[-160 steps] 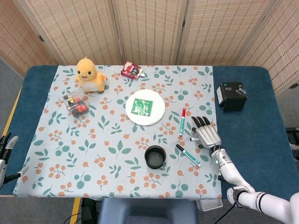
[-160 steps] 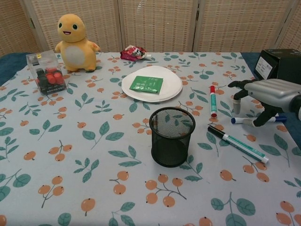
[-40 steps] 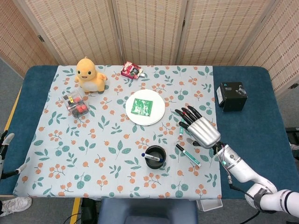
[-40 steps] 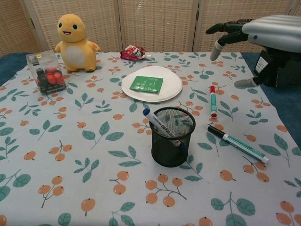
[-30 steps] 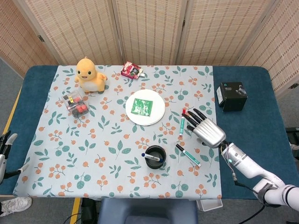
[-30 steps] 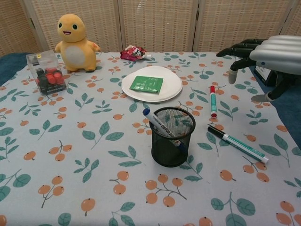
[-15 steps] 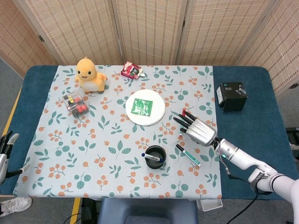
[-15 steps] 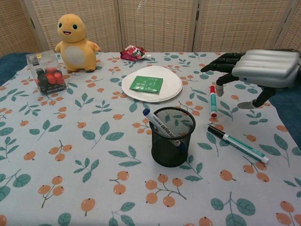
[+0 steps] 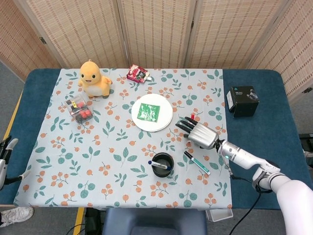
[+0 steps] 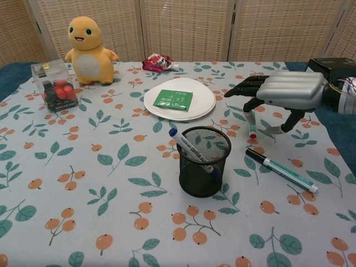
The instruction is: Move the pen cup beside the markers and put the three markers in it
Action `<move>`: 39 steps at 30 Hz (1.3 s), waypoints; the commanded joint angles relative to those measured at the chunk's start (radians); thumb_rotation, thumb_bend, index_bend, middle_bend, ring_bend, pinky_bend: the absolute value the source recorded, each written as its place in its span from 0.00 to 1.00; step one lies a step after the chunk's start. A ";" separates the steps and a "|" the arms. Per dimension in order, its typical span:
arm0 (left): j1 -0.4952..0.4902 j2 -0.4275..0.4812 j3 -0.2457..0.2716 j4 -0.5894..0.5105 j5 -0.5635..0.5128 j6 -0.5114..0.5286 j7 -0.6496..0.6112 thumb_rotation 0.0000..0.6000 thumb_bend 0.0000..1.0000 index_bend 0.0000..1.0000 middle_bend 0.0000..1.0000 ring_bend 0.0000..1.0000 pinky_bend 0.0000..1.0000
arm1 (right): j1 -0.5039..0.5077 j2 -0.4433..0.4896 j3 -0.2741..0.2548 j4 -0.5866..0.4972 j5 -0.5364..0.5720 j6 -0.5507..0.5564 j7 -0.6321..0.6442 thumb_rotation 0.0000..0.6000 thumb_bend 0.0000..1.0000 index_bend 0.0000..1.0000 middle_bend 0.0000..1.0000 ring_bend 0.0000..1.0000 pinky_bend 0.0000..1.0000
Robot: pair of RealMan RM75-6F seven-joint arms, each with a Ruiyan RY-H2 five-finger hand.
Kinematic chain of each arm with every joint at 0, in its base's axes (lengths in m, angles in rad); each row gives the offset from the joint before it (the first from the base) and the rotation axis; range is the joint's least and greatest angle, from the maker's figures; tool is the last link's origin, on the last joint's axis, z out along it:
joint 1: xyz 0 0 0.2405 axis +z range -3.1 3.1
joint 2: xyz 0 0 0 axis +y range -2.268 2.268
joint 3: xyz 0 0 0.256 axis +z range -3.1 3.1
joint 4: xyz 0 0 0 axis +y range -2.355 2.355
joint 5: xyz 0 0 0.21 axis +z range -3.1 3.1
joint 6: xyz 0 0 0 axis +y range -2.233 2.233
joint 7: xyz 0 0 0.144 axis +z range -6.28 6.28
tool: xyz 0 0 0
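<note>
Landmark = pen cup (image 10: 203,162), front-centre on the cloth. One blue-capped marker (image 10: 191,149) already leans inside it. Green marker (image 10: 281,169) lies just right of cup, untouched. Red marker (image 10: 252,130) sits right of cup and farther back, mostly under the right hand (image 10: 282,93), which hovers over it w/ fingers spread, holding nothing. Step in hand: picking marker no. 2, probably the red. Next: lower, pinch barrel, carry to cup. Left hand (image 9: 6,155) far left of cup, off the table; it's open and empty.

A blue marker (image 10: 192,150) is leaning inside the black mesh pen cup (image 10: 202,162); right of it, a green-barrelled marker (image 10: 281,169) is lying flat, with a red-capped marker (image 10: 252,129) lying behind under the right hand (image 10: 281,92).
</note>
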 commanded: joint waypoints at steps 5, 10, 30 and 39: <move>-0.002 -0.001 -0.001 0.008 -0.001 -0.003 -0.015 1.00 0.02 0.00 0.00 0.00 0.24 | 0.031 -0.020 -0.023 0.051 0.008 -0.031 0.025 1.00 0.33 0.45 0.00 0.00 0.00; -0.002 -0.002 -0.001 0.007 -0.003 -0.004 -0.015 1.00 0.02 0.00 0.00 0.00 0.24 | 0.045 -0.034 -0.036 0.069 0.012 -0.043 0.030 1.00 0.34 0.45 0.00 0.00 0.00; 0.000 -0.001 -0.004 0.004 -0.012 -0.009 -0.012 1.00 0.02 0.00 0.00 0.00 0.24 | 0.066 -0.107 -0.081 0.177 0.028 -0.067 0.094 1.00 0.35 0.45 0.00 0.00 0.00; 0.000 0.000 -0.003 0.001 -0.011 -0.009 -0.011 1.00 0.02 0.00 0.00 0.00 0.24 | 0.058 -0.133 -0.095 0.216 0.036 -0.067 0.105 1.00 0.37 0.47 0.00 0.00 0.00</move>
